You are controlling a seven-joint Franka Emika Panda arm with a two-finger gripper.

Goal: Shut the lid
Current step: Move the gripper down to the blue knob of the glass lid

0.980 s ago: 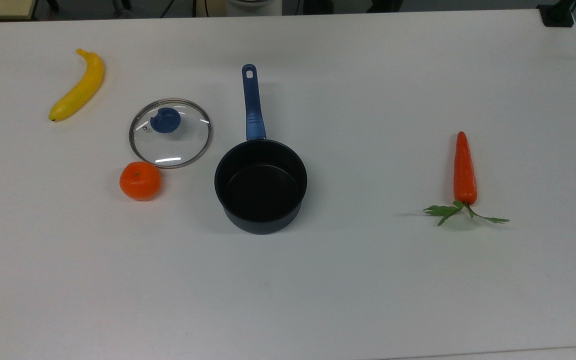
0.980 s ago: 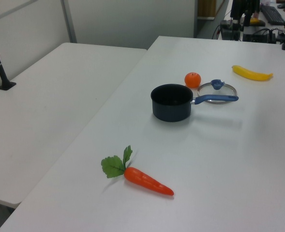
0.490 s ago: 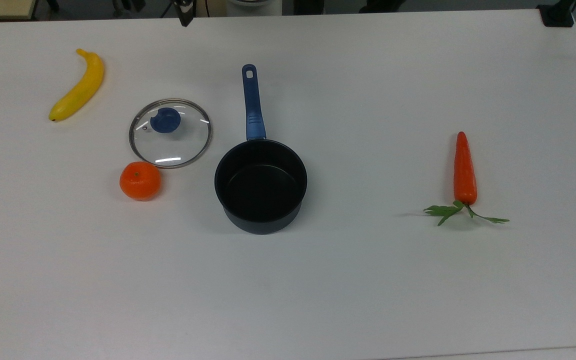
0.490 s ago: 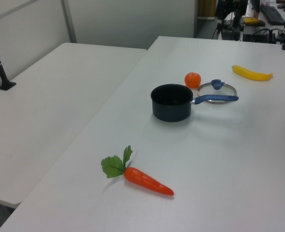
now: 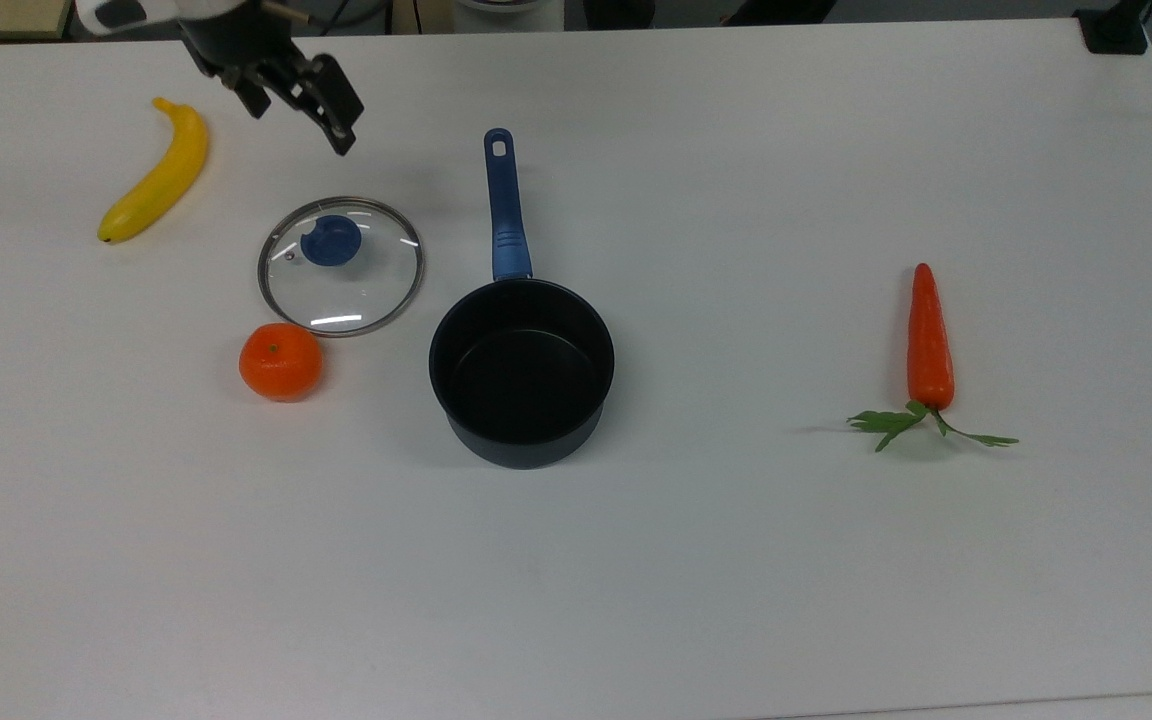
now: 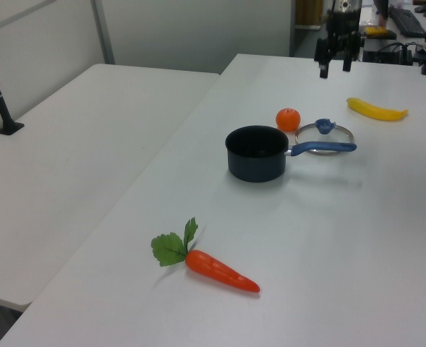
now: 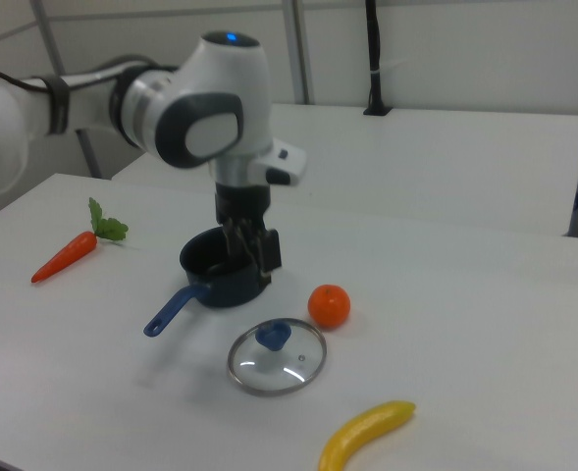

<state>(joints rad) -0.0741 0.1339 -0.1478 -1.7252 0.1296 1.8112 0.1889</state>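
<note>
The round glass lid [image 5: 356, 290] with its blue knob [image 5: 330, 240] lies flat on the white table, left of the open black saucepan [image 5: 521, 370] in the top view. The pan's blue handle [image 5: 506, 205] points to the far edge. My gripper [image 5: 301, 115] hangs open and empty above the table, beyond the lid and between it and the banana. From the left view the gripper [image 6: 334, 66] floats high behind the lid [image 6: 333, 132]. In the right view the gripper [image 7: 252, 257] stands in front of the saucepan [image 7: 198, 263].
An orange [image 5: 280, 362] sits just in front of the lid, nearly touching its rim. A yellow banana [image 5: 156, 170] lies at the top view's far left. A carrot [image 5: 930, 340] with green leaves lies far to the top view's right on the white table [image 5: 736, 550].
The arm has come in from the far edge: one second ago no gripper was over the table, and now it hovers near the lid. Nothing on the table has moved.
</note>
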